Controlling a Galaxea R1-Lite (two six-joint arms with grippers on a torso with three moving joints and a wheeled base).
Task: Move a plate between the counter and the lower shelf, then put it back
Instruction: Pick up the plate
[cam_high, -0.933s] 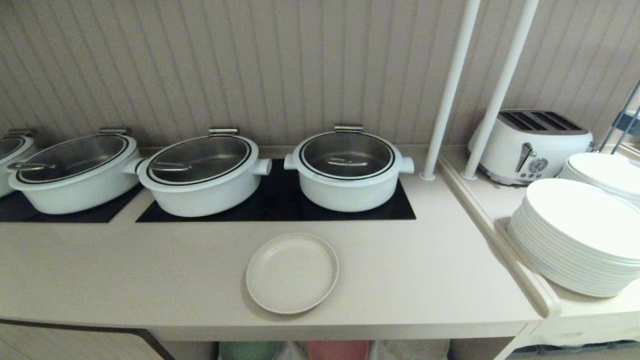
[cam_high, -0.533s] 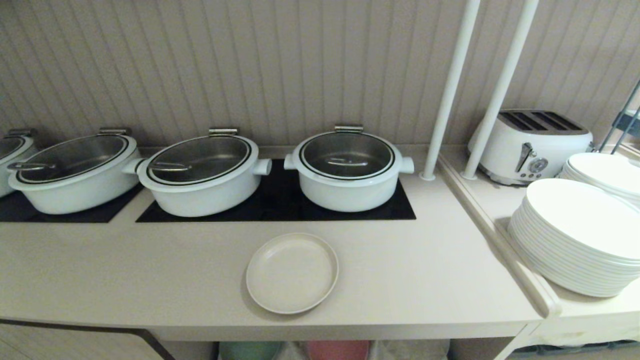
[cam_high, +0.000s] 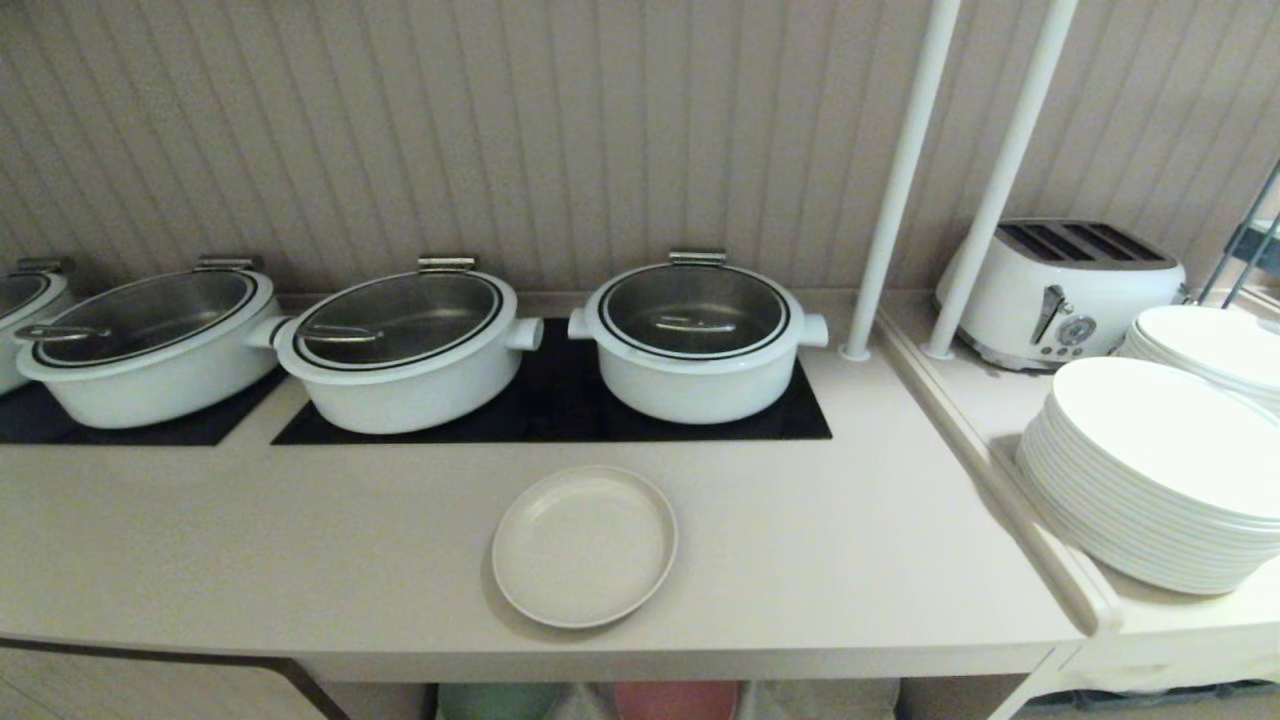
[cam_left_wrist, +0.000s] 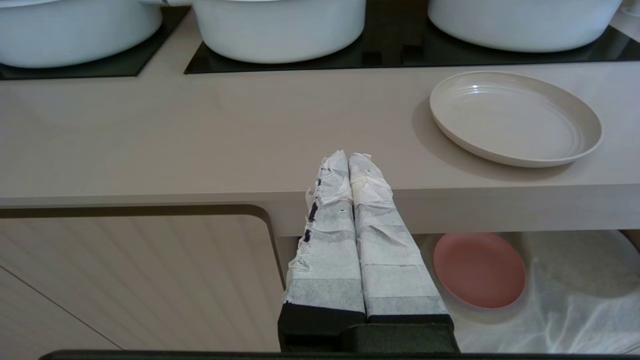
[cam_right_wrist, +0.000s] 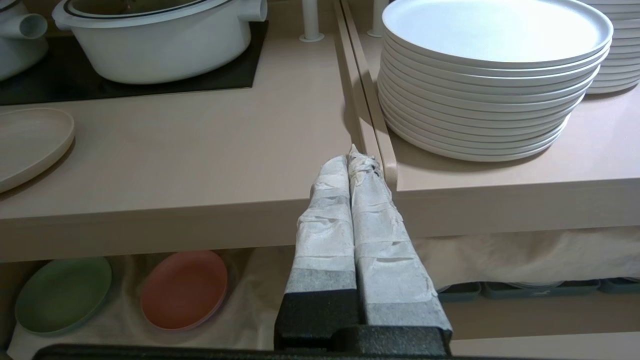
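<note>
A: Where is the plate (cam_high: 584, 546) at this moment?

B: It lies flat on the counter (cam_high: 300, 540), near the front edge, in front of the black hob panel (cam_high: 560, 405). Nothing touches it. Behind it stand four white pots (cam_high: 696, 340) with metal lids in a row along the far wall.

A: And the lower shelf (cam_right_wrist: 240, 280)?

B: It is under the counter, lined with a whitish cloth. A pink plate (cam_right_wrist: 184, 290) and a green plate (cam_right_wrist: 63, 294) lie on the cloth, the green one to the left.

A: What do the grippers do?

B: Both hang in front of the counter, below its top, and hold nothing. The left gripper (cam_left_wrist: 349, 157) has its two paper-wrapped fingers pressed together, to the left of the plate. The right gripper (cam_right_wrist: 348, 160) is also closed, fingers touching each other, to the right of the plate, near the joint where the side counter begins.

A: What is on the right side?

B: A stack of large white plates (cam_high: 1160, 470) and, farther back, a white toaster (cam_high: 1065, 290) beside two white poles (cam_high: 900, 180).
</note>
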